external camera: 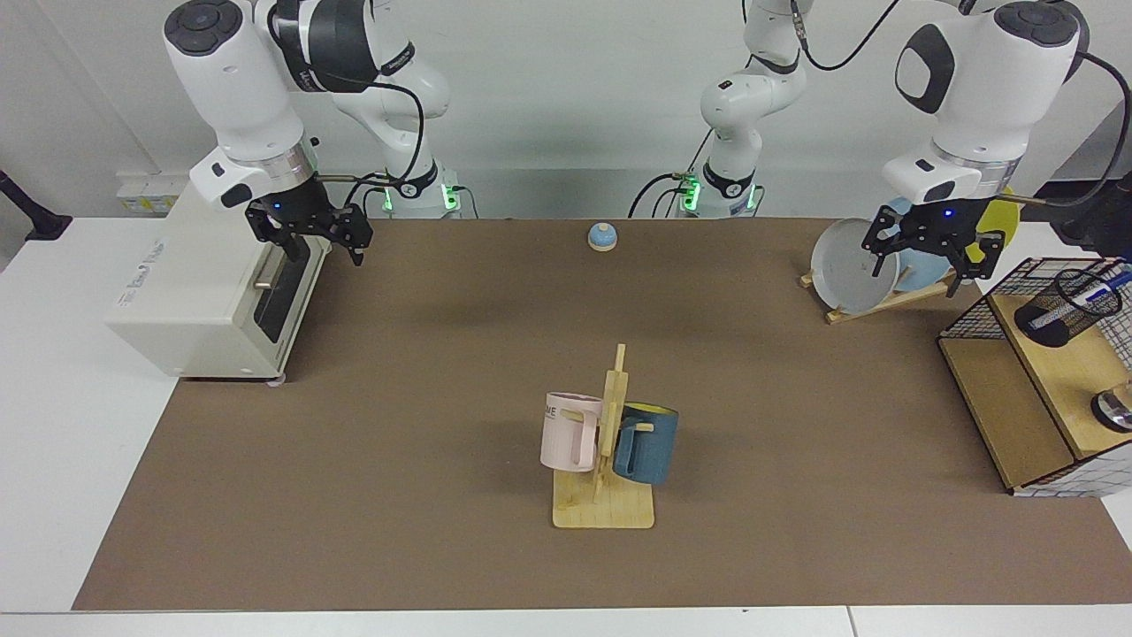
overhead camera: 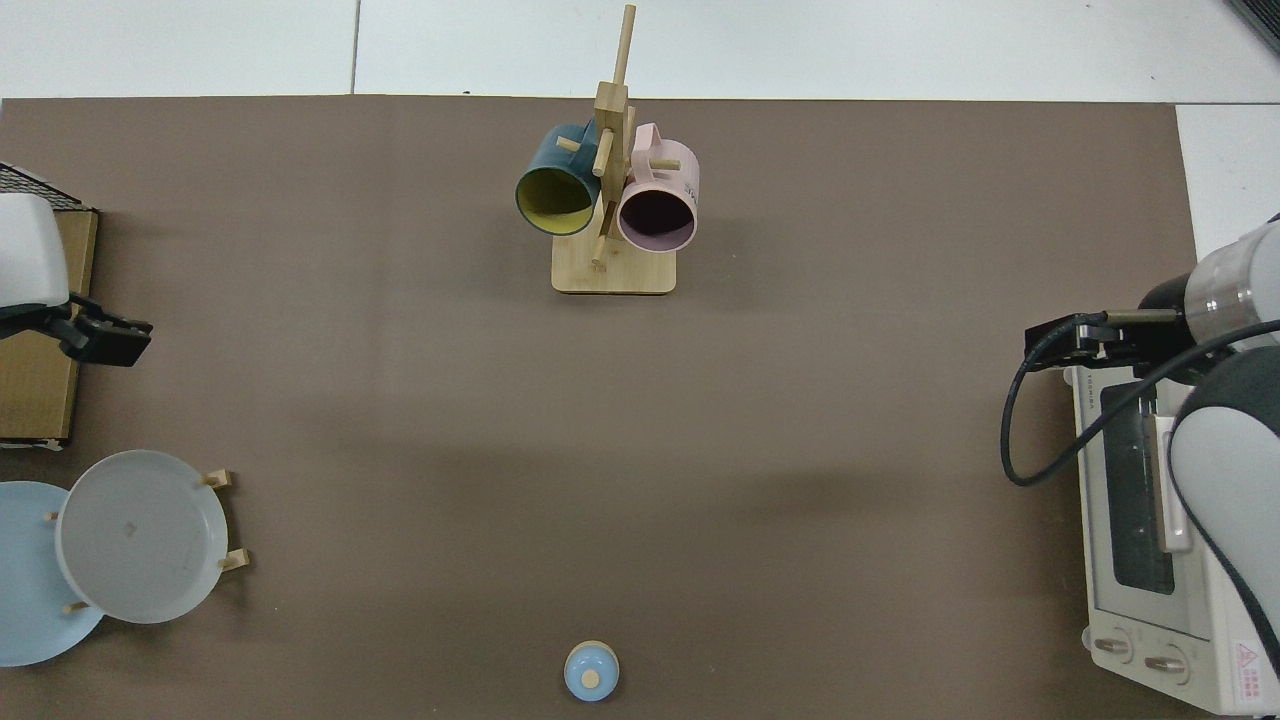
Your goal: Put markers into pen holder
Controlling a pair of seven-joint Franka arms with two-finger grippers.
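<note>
The black mesh pen holder (external camera: 1066, 311) stands on the wooden shelf at the far right of the facing view. The white marker (external camera: 1097, 290) with its blue cap leans inside it, cap sticking out over the rim. My left gripper (external camera: 930, 258) hangs open and empty in front of the plates, well apart from the holder. In the top view the left gripper (overhead camera: 100, 340) shows at the left edge, while holder and marker are out of view. My right gripper (external camera: 309, 234) waits open above the toaster oven's front; the top view has the right gripper (overhead camera: 1070, 342) at the right edge.
A wire-grid and wood shelf box (external camera: 1017, 398) carries the holder. Plates (external camera: 845, 265) lean in a rack beside it. A mug tree (external camera: 606, 442) with a pink and a blue mug stands mid-table, a small blue bell (external camera: 601, 236) at the back, a toaster oven (external camera: 203, 292) at the view's left.
</note>
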